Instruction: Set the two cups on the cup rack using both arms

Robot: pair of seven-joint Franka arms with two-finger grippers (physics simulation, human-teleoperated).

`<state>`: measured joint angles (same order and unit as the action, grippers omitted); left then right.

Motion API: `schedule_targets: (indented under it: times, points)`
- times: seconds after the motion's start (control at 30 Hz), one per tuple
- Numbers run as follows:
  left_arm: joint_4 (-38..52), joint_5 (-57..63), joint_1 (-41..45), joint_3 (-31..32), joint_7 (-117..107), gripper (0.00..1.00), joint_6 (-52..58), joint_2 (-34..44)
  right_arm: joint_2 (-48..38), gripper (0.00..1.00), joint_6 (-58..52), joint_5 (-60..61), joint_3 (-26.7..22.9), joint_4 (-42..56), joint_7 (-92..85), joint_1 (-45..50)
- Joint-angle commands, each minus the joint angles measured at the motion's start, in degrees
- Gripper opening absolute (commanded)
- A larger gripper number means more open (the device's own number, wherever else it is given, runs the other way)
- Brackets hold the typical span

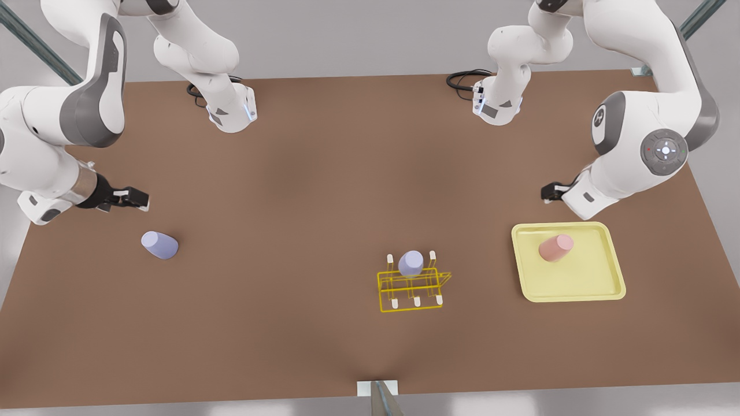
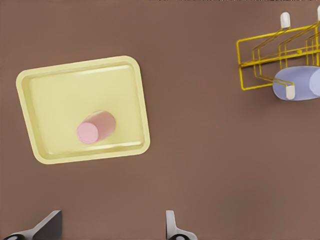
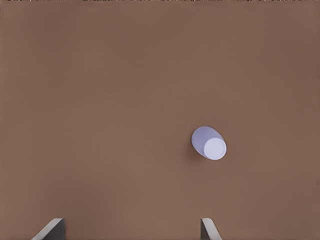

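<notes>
Left gripper (image 1: 549, 192): fingers apart, empty, above the table (image 1: 324, 190) just beside the pale yellow tray (image 1: 601, 289) holding the salmon-pink cup (image 1: 555, 247). Right gripper (image 1: 136, 198): fingers apart, empty, near the lavender cup (image 1: 159, 244) on the table. Cup rack (image 1: 411, 286): second lavender cup (image 1: 411, 263) set on a peg.

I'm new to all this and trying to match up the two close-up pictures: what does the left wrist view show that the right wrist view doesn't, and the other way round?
The left wrist view alone has a pale yellow tray with a pink cup on it, and a yellow rack with a lavender cup on it. The right wrist view alone has a second lavender cup, standing apart on the bare table. Both share the brown table and an open tool at the frame edge: the left tool and the right tool.
</notes>
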<state>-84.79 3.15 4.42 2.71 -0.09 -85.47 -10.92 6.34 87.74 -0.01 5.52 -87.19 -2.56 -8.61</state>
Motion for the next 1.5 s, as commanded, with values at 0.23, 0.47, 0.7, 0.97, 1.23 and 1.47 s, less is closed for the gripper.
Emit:
schedule_targets:
  times: [0.23, 0.47, 0.7, 0.97, 1.23, 1.47]
  points:
    - [-1.25, 0.02, -5.74, -2.70, 2.90, 1.00, -20.69, -12.28, 5.43, 1.00, 3.49, -0.78, 0.02, -0.43, -5.79, -4.84]
    - [-10.31, -4.11, -6.26, -6.92, 10.90, 1.00, -34.94, -15.62, 12.38, 1.00, 15.96, -2.01, 0.02, -5.53, -5.79, -7.65]
    - [-20.68, -3.76, -6.62, -8.15, 13.45, 1.00, -44.00, -15.80, 12.90, 1.00, 34.78, -3.94, 0.02, -17.57, -5.96, -9.32]
    - [-26.04, -3.67, -6.97, -8.86, 13.45, 1.00, -50.94, -17.82, 11.59, 1.00, 45.41, -3.94, 0.10, -29.26, -9.74, -12.40]
    - [-27.28, -3.76, -6.88, -8.86, 13.10, 0.94, -50.68, -18.35, 11.32, 1.00, 49.02, -3.86, 0.10, -34.36, -12.20, -14.60]
    - [-27.19, -3.85, -6.88, -8.86, 13.10, 0.88, -50.50, -18.26, 13.25, 1.00, 54.99, -3.85, 0.10, -36.82, -12.20, -15.47]
